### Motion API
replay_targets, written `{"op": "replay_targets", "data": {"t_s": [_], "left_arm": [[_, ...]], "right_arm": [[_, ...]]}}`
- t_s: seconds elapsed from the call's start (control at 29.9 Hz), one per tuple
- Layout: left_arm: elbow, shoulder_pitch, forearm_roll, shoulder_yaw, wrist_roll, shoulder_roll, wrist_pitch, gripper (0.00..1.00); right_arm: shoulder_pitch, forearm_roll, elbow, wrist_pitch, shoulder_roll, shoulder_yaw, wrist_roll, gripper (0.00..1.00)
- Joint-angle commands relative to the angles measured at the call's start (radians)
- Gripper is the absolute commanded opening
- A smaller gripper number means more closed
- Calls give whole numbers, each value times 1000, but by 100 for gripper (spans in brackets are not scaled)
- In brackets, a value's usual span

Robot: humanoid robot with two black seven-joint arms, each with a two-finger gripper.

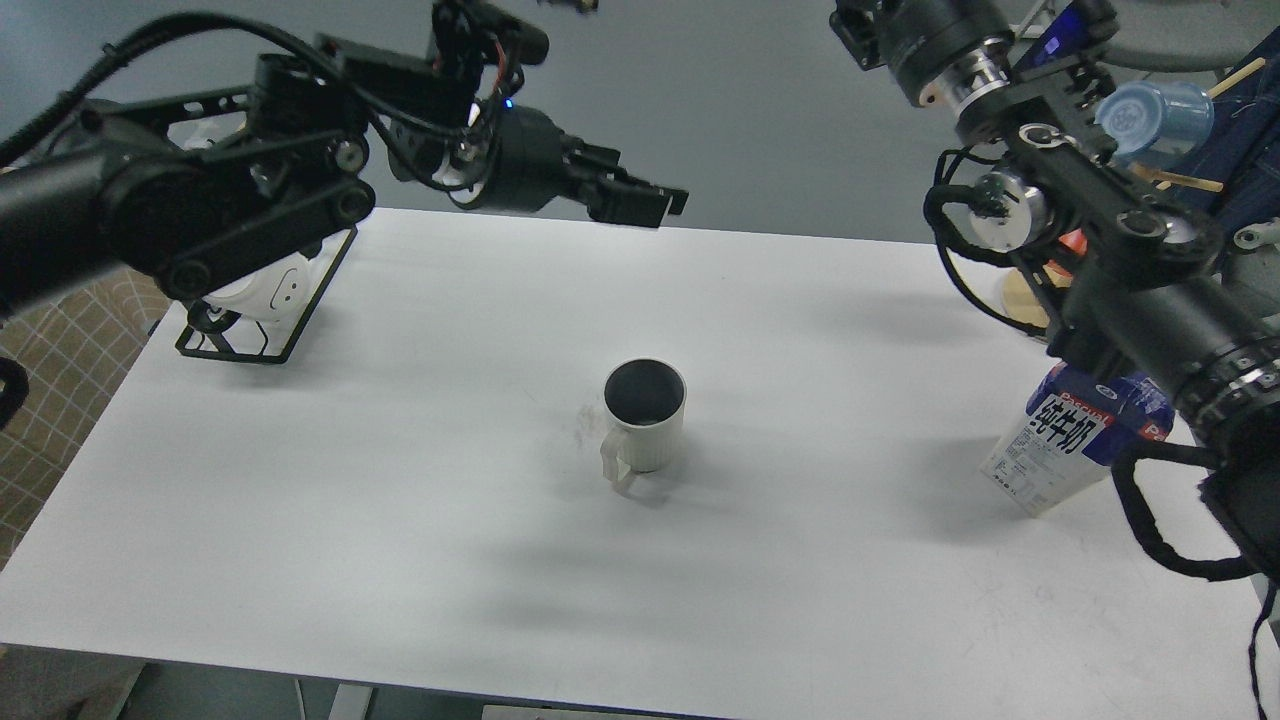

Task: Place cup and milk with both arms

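Head view
Edges: the white surface (400, 560) shows its near edge along the bottom, its far edge against the grey floor, and its left edge beside a checked cloth (60, 380).
Open room: bare surface lies all around the cup (645, 415); wide clear stretches to its left and right.
Cup: upright near the middle of the surface, handle toward the near edge, dark inside.
Milk (1065, 440): stands at the right edge, partly hidden by the right arm.
Far-left corner: a black wire rack (265, 340) with a white object in it.
Room: grey floor beyond; a blue plastic cup (1155, 115) at upper right off the surface.
Left gripper (640, 203): raised over the far edge, jaws slightly parted, holding nothing.
Right gripper (850, 20): at the top edge, cropped; its jaws cannot be told.
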Motion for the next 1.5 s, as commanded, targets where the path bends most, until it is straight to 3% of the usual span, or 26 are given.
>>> {"op": "replay_targets", "data": {"t_s": [0.0, 0.37, 0.43, 0.57, 0.63, 0.7, 0.77, 0.9, 1.14, 1.47], "left_arm": [[19, 0, -176, -132, 7, 39, 0, 95], [53, 112, -540, -170, 15, 82, 0, 95], [62, 120, -578, -170, 15, 80, 19, 95], [73, 134, -650, -170, 15, 68, 73, 95], [71, 138, -650, -170, 15, 66, 79, 95], [71, 151, -652, -171, 15, 62, 83, 95], [73, 152, -655, -173, 15, 45, 85, 95], [73, 152, -655, -173, 15, 39, 100, 95], [73, 158, -655, -173, 15, 36, 103, 95], [73, 160, -654, -173, 15, 33, 103, 95]], "right_arm": [[13, -56, 127, 0, -174, -104, -1, 100], [-112, -525, 693, -6, -893, -189, 0, 100], [-140, -561, 747, -14, -966, -189, 0, 100], [-262, -704, 841, -124, -1171, -193, 0, 100], [-298, -784, 842, -176, -1205, -200, 0, 100], [-355, -915, 839, -298, -1248, -230, 0, 100], [-430, -998, 838, -497, -1280, -302, 0, 100], [-481, -1005, 844, -670, -1296, -426, 0, 100], [-487, -1015, 844, -683, -1291, -680, 0, 100], [-488, -1018, 827, -683, -1165, -694, 0, 100]]}}
